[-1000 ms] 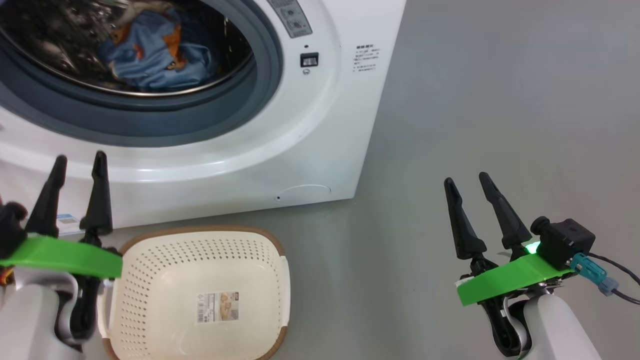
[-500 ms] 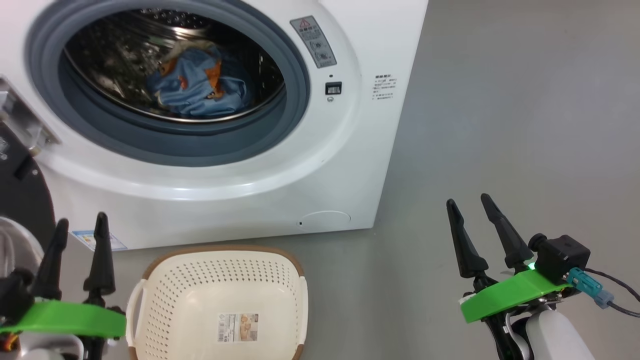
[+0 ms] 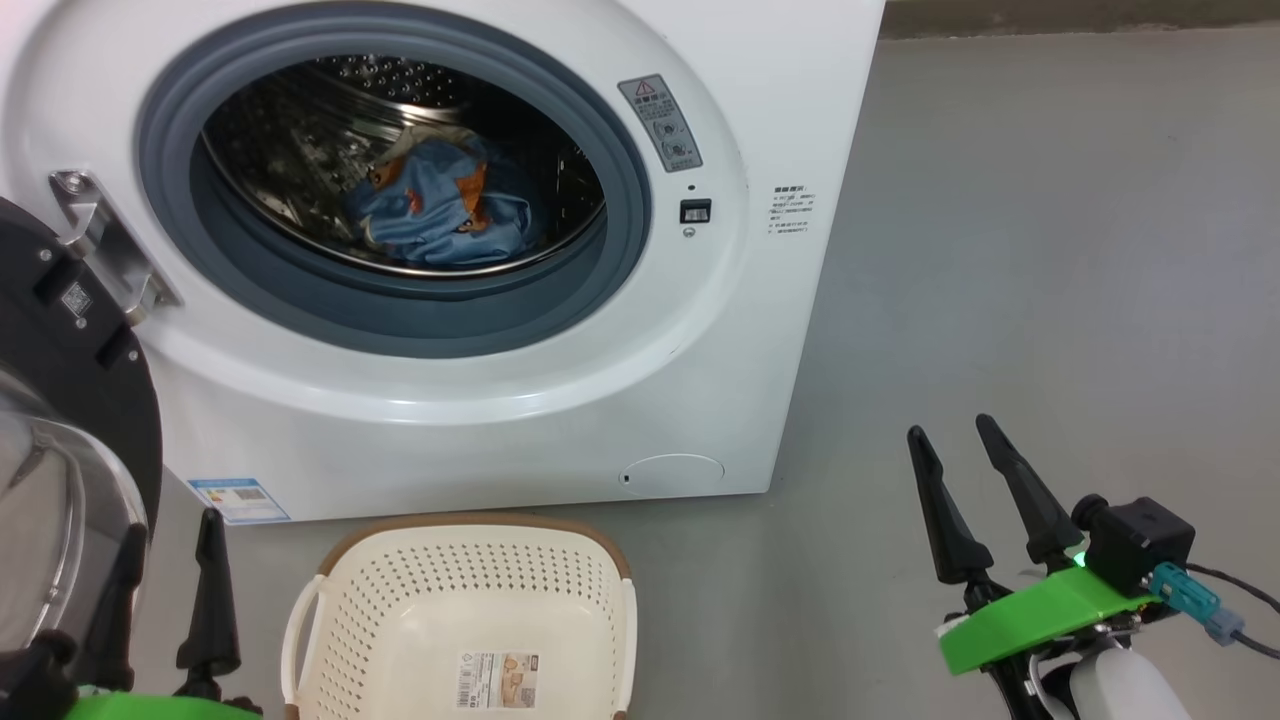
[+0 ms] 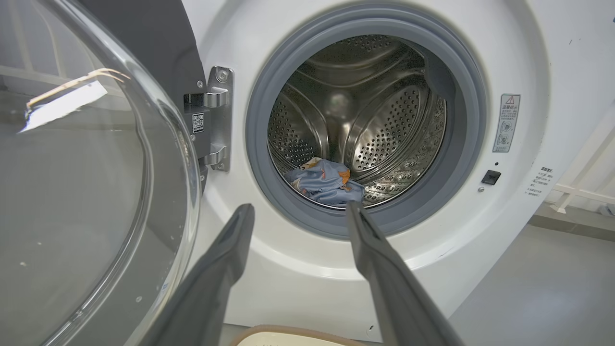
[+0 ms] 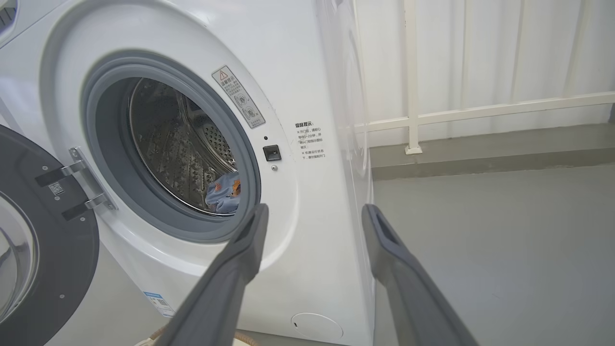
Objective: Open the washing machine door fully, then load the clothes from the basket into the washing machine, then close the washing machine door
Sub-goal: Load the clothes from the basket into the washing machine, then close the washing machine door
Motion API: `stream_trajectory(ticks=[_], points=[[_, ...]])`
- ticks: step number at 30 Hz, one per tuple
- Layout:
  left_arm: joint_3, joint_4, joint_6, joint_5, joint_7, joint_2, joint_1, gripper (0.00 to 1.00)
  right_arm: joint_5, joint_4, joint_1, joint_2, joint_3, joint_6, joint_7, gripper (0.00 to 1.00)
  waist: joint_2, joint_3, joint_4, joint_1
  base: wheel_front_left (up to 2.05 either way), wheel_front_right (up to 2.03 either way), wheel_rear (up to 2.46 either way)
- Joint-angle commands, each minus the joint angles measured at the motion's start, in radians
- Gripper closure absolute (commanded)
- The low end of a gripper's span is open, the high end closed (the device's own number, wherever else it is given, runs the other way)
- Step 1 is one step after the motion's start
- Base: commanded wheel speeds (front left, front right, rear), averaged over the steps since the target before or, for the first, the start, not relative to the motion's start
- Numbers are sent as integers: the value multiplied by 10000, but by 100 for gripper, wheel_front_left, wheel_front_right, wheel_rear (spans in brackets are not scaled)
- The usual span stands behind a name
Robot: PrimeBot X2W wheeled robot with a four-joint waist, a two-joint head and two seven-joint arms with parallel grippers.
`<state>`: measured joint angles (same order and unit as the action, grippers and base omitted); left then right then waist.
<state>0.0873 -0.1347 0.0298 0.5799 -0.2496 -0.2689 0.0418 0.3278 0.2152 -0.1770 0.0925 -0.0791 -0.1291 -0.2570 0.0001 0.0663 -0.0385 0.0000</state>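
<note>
Standing open: washing machine door (image 3: 80, 400), swung out at the left of the washing machine (image 3: 720, 380).
Load: clothes (image 3: 440, 215), blue with orange print, lying low in the steel drum (image 4: 375, 120).
Below: basket (image 3: 470, 590) just before the machine, label (image 3: 497, 680) on its bottom.
Left arm: left gripper (image 4: 299, 206) fingers apart, holding nothing, beside the door's glass.
Right arm: right gripper (image 3: 950, 428) fingers apart, holding nothing, above the grey floor (image 3: 1050, 250).

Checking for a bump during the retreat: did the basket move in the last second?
No. The basket keeps its spot before the washing machine, between the blue sticker and round cap; the whole head view shifted, so the camera moved, not it.
</note>
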Motion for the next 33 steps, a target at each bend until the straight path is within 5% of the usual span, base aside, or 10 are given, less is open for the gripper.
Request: stream_trajectory(ticks=[1, 33], points=[[-510, 384, -87, -198, -122, -162, 13, 0, 132, -286, 88, 63, -175, -16, -48, 0, -1, -47, 6, 0, 0, 0, 0], [-1191, 577, 430, -730, -122, 346, -559, 0, 81, -341, 134, 159, -171, -16, -48, 0, -1, -106, -68, 0, 0, 0, 0]])
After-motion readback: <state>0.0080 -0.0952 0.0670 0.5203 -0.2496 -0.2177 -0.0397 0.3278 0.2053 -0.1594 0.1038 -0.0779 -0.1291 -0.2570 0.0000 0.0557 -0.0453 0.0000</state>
